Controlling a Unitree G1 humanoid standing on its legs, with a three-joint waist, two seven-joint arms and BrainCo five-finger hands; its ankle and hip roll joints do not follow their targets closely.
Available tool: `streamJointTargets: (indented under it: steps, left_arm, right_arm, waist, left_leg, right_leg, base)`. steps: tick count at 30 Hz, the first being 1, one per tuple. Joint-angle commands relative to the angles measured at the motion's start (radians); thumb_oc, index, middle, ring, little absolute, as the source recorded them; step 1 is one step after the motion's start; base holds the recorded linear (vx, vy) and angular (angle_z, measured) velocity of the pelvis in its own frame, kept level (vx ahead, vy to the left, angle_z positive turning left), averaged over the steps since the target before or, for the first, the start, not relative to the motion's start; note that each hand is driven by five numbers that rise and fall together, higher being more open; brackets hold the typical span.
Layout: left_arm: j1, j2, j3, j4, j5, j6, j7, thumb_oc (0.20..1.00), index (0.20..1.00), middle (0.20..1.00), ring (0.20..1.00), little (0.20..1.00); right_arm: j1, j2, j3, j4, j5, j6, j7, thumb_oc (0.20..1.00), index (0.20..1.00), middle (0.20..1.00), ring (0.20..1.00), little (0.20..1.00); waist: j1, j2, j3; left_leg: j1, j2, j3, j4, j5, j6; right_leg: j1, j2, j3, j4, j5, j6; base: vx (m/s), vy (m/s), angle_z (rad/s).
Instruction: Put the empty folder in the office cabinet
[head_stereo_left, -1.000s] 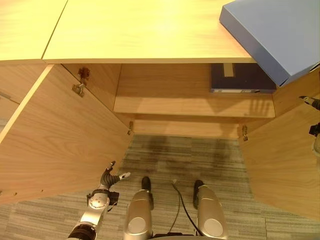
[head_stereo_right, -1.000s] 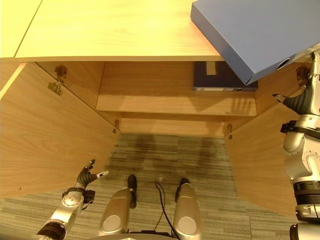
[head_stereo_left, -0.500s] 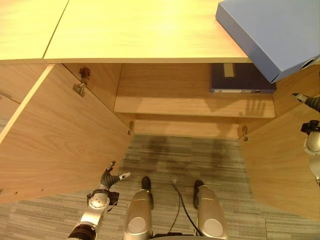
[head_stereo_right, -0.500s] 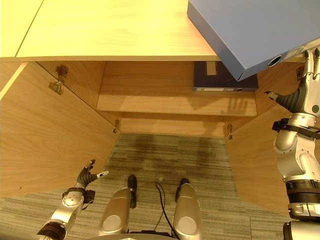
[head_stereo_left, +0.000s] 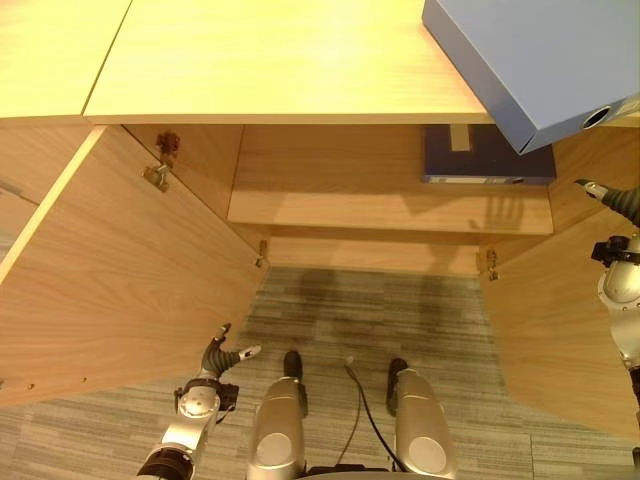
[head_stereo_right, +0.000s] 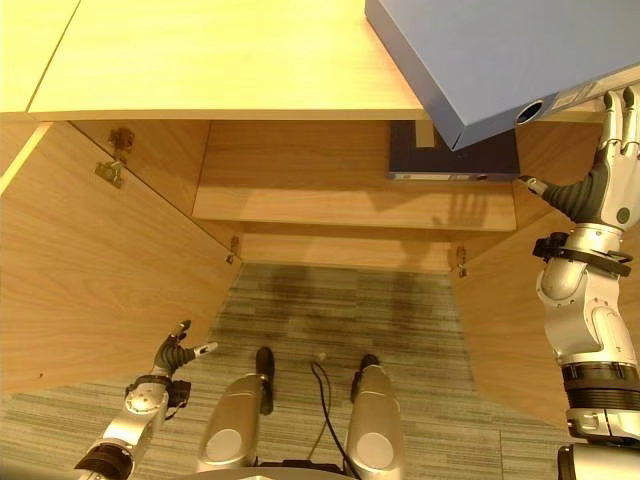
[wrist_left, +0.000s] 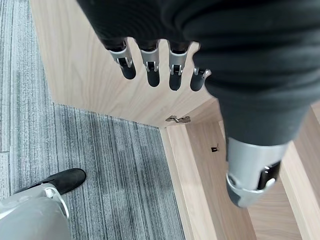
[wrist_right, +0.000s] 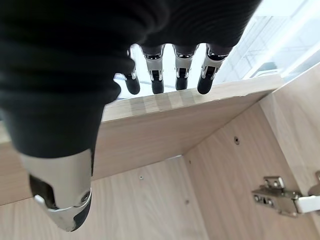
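Silver-grey jointed arms, round metal wrist joints. Left hand (head_stereo_left: 218, 357): dark ribbed cover over palm and thumb base, silver fingers (wrist_left: 151, 65) with dark tips, stout silver thumb, dark-tipped. Right hand (head_stereo_right: 598, 190): same build, small round mark on silver back.

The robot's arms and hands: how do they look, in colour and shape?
Both arms are silver-grey metal with rounded segments and dark joint rings. The left hand and the right hand each wear a dark ribbed cover over the palm and thumb base. The fingers are silver with dark tips, in a row. The thumb is thick, silver, also dark-tipped.
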Motion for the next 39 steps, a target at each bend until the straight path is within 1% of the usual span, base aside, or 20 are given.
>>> streamJointTargets:
  steps: [1, 7, 18, 22, 27, 28, 30, 35, 39]
  left_arm:
    - [-0.008, 0.017, -0.003, -0.021, 0.008, -0.019, 0.018, 1.000, 1.000, 1.000, 1.000, 1.000]
    - [-0.004, 0.012, -0.002, -0.023, 0.006, -0.018, 0.018, 1.000, 1.000, 1.000, 1.000, 1.000]
    - [0.002, 0.017, 0.002, -0.022, 0.024, -0.014, 0.017, 1.000, 1.000, 1.000, 1.000, 1.000]
    - [0.001, 0.018, 0.000, -0.026, 0.015, -0.016, 0.015, 1.000, 1.000, 1.000, 1.000, 1.000]
    - [0.000, 0.016, 0.006, -0.027, 0.009, -0.015, 0.012, 1.000, 1.000, 1.000, 1.000, 1.000]
    - [0.000, 0.015, 0.008, -0.027, 0.007, -0.015, 0.009, 1.000, 1.000, 1.000, 1.000, 1.000]
    - [0.001, 0.015, 0.007, -0.028, 0.004, -0.017, 0.010, 1.000, 1.000, 1.000, 1.000, 1.000]
    - [0.000, 0.019, 0.012, -0.033, -0.009, -0.022, 0.017, 1.000, 1.000, 1.000, 1.000, 1.000]
    - [0.001, 0.019, 0.012, -0.039, -0.018, -0.025, 0.020, 1.000, 1.000, 1.000, 1.000, 1.000]
  right_arm:
    - [-0.008, 0.008, -0.078, -0.132, 0.021, -0.020, -0.057, 1.000, 1.000, 1.000, 1.000, 1.000]
    - [-0.009, 0.009, -0.091, -0.168, 0.009, -0.020, -0.062, 1.000, 1.000, 1.000, 1.000, 1.000]
    - [0.003, -0.029, -0.145, -0.153, -0.010, 0.014, -0.096, 1.000, 1.000, 1.000, 1.000, 1.000]
    - [-0.022, -0.027, -0.145, -0.172, 0.006, 0.003, -0.104, 1.000, 1.000, 1.000, 1.000, 1.000]
    - [-0.042, -0.036, -0.107, -0.212, -0.006, -0.014, -0.064, 1.000, 1.000, 1.000, 1.000, 1.000]
    - [-0.053, -0.045, -0.070, -0.226, -0.019, -0.027, -0.029, 1.000, 1.000, 1.000, 1.000, 1.000]
    - [-0.067, -0.049, -0.027, -0.234, -0.017, -0.045, 0.004, 1.000, 1.000, 1.000, 1.000, 1.000]
    - [-0.089, -0.049, 0.053, -0.212, 0.010, -0.075, 0.055, 1.000, 1.000, 1.000, 1.000, 1.000]
    - [-0.101, -0.049, 0.088, -0.204, 0.025, -0.086, 0.077, 1.000, 1.000, 1.000, 1.000, 1.000]
  waist:
    - [0.020, -0.034, -0.029]
    - [0.020, -0.035, -0.028]
    - [0.016, -0.037, -0.031]
    - [0.019, -0.037, -0.033]
    - [0.024, -0.039, -0.032]
    - [0.027, -0.041, -0.032]
    - [0.031, -0.040, -0.031]
    - [0.039, -0.036, -0.030]
    - [0.043, -0.034, -0.028]
  left_leg:
    - [0.006, 0.044, -0.037, 0.096, -0.110, -0.014]
    - [0.008, 0.045, -0.035, 0.096, -0.112, -0.013]
    - [0.003, 0.048, -0.036, 0.100, -0.114, -0.015]
    - [0.002, 0.048, -0.036, 0.101, -0.114, -0.014]
    - [-0.002, 0.049, -0.035, 0.107, -0.114, -0.015]
    - [-0.001, 0.048, -0.034, 0.106, -0.112, -0.016]
    - [0.000, 0.049, -0.036, 0.103, -0.111, -0.015]
    - [0.004, 0.046, -0.040, 0.095, -0.105, -0.016]
    - [0.005, 0.042, -0.043, 0.087, -0.101, -0.017]
  right_leg:
    - [0.072, 0.008, 0.000, -0.034, 0.000, 0.052]
    - [0.070, 0.009, 0.004, -0.031, 0.000, 0.052]
    - [0.069, 0.008, 0.004, -0.029, 0.000, 0.053]
    - [0.068, 0.009, 0.005, -0.027, 0.001, 0.054]
    - [0.067, 0.009, 0.005, -0.025, 0.000, 0.053]
    - [0.068, 0.010, 0.005, -0.028, 0.002, 0.054]
    - [0.070, 0.009, 0.003, -0.029, 0.003, 0.054]
    - [0.076, 0.004, -0.003, -0.033, 0.005, 0.056]
    - [0.079, 0.001, -0.006, -0.035, 0.005, 0.056]
  base:
    - [0.00, 0.000, 0.00]
    - [0.00, 0.000, 0.00]
    - [0.00, 0.000, 0.00]
    - [0.00, 0.000, 0.00]
    - [0.00, 0.000, 0.00]
    - [0.00, 0.000, 0.00]
    - [0.00, 0.000, 0.00]
    - [0.00, 0.000, 0.00]
    - [0.02, -0.003, 0.06]
